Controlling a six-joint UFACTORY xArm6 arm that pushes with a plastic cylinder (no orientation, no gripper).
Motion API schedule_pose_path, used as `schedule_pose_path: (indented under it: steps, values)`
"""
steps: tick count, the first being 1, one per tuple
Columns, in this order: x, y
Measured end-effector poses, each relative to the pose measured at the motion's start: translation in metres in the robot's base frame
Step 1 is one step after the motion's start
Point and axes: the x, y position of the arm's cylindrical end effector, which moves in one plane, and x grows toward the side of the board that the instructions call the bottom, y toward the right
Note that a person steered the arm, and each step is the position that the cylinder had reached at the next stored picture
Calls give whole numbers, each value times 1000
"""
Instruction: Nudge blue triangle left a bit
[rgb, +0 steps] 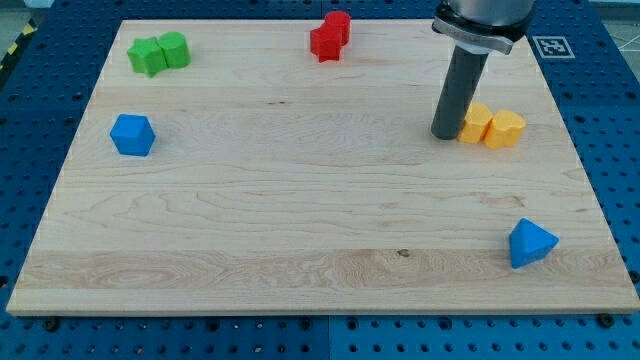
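Note:
The blue triangle (530, 243) lies near the board's bottom right corner. My tip (446, 135) rests on the board at the view's right, well above the triangle and to its left. The tip sits right beside the left edge of the yellow blocks (492, 125), touching or nearly touching them.
A blue cube-like block (132, 134) sits at the left. Green blocks (158, 53) lie at the top left. Red blocks (330, 36) lie at the top middle. The wooden board (300, 220) rests on a blue perforated table (620, 150).

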Motion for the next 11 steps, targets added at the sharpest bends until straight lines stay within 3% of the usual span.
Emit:
schedule_pose_path:
  steps: [2,3,6,8,11]
  values:
    - [11,-20]
    - [41,-17]
    - [121,107]
    - [164,110]
    - [167,81]
